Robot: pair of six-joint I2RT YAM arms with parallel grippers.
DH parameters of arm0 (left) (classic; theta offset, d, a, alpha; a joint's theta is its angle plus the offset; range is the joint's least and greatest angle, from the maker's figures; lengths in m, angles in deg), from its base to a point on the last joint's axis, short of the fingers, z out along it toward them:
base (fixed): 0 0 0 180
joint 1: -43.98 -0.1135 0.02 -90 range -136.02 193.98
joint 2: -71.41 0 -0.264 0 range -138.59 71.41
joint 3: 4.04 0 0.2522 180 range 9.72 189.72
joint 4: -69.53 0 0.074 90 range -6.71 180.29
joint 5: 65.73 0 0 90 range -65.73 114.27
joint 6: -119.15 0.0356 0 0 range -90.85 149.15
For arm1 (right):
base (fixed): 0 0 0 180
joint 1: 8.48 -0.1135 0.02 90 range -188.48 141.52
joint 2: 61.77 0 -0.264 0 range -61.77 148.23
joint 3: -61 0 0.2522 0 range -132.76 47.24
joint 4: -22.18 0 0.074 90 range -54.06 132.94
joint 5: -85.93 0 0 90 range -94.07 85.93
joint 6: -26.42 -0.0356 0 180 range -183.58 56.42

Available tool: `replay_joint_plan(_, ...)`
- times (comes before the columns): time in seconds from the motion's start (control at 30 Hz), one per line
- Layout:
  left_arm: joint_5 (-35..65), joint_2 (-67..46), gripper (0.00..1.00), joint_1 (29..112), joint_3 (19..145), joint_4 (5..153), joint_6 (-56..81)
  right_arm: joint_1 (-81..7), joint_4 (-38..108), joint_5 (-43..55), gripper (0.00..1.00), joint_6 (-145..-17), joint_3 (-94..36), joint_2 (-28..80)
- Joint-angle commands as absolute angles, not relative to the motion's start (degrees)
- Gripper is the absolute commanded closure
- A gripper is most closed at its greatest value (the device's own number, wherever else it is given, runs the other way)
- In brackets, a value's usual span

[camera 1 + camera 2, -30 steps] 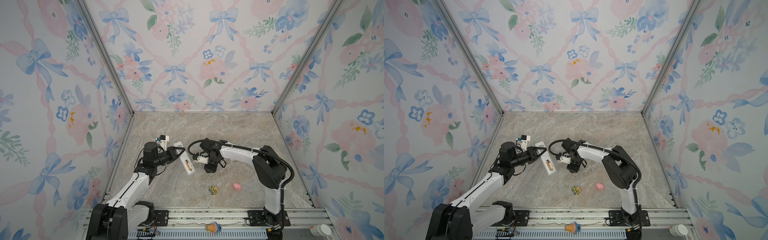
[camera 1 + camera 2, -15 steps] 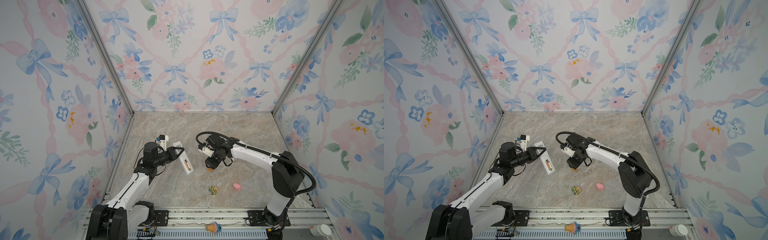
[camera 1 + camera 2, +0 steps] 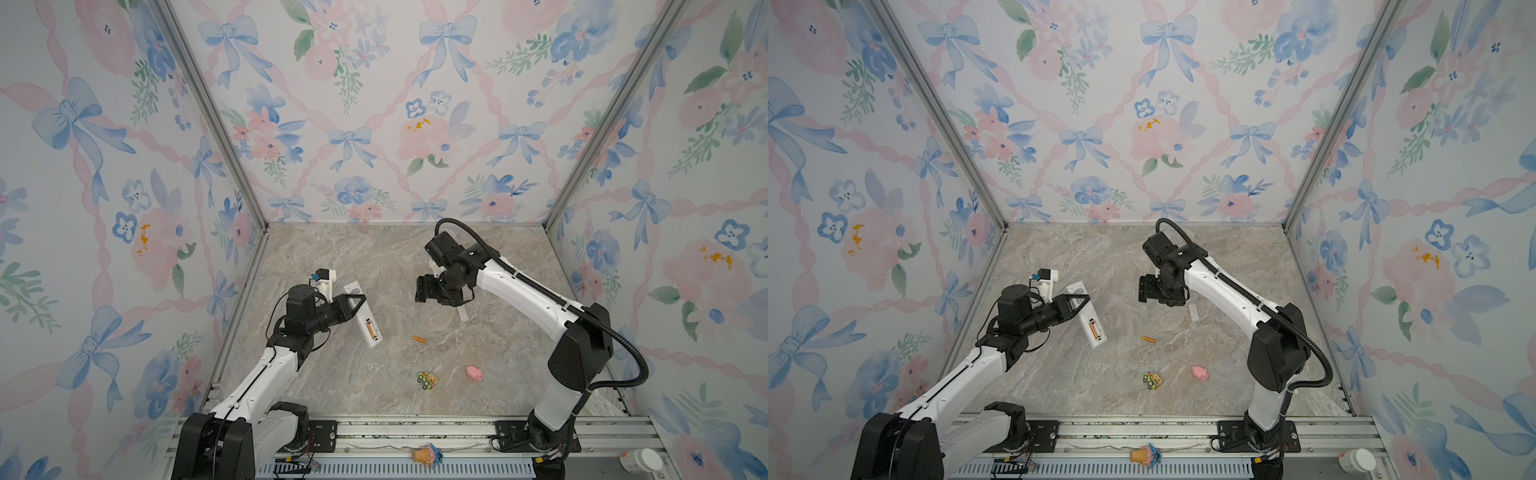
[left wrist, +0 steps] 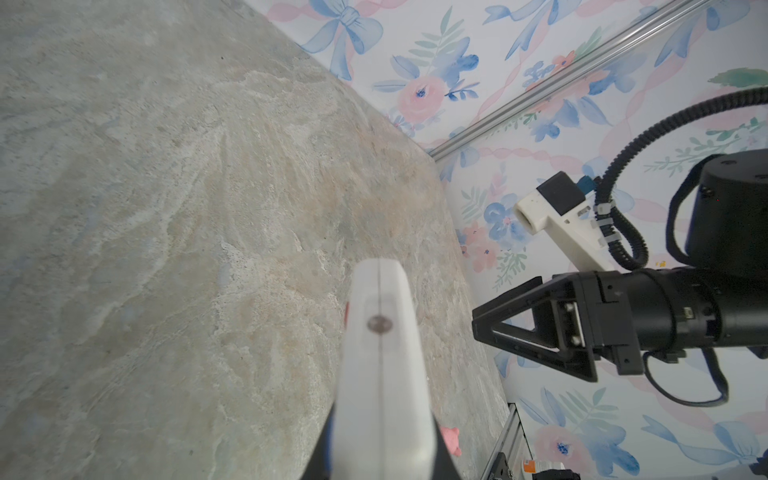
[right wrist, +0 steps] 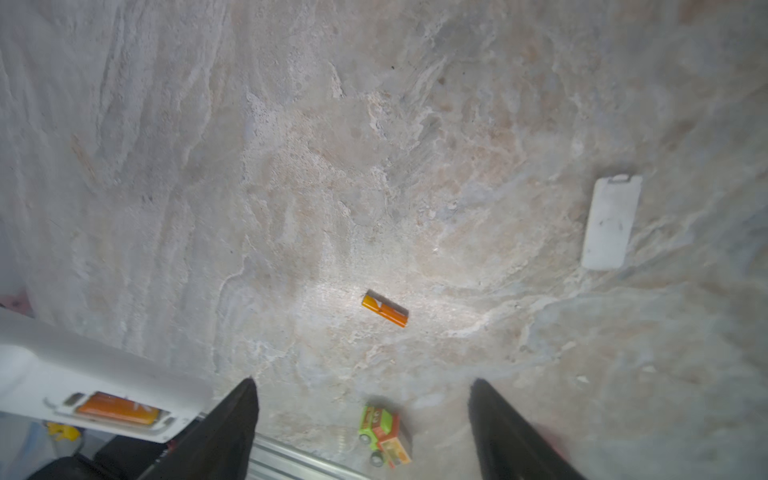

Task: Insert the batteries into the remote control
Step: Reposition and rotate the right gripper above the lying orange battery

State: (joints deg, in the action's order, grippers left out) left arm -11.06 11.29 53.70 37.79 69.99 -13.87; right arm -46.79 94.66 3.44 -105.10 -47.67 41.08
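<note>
Remote [image 3: 362, 316] is held clamped by the left end effector [image 3: 358, 300] at centre left of a top view, one battery [image 3: 372, 329] seated. The loose battery [image 3: 419, 339] lies on the table [image 3: 332, 382] at centre. The right end effector [image 3: 438, 293], jaws apart, should be lowered astride it, across its length.

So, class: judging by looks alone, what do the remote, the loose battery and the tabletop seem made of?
Remote: probably matte white plastic, moulded seam visible. Loose battery: glossy orange wrap, catching light. Tabletop: veined marble look; stone or print, unclear.
</note>
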Motion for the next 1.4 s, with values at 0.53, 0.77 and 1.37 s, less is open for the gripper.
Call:
replay_joint_plan(0.53, -12.8, 11.2, 1.00, 52.5, 38.3, 69.6, -7.7, -52.7, 93.0, 7.4, 0.15, -162.8, -41.3, 43.3)
replay_joint_plan(0.77, -13.9, 11.6, 1.00, 52.2, 38.0, 69.6, -6.9, -53.9, 90.3, 4.2, 0.26, -169.1, -37.0, 42.4)
replay_joint_plan(1.37, -14.6, 12.0, 1.00, 51.9, 38.0, 69.5, -6.5, -53.5, 81.7, 4.0, 0.34, -169.8, -33.8, 47.9)
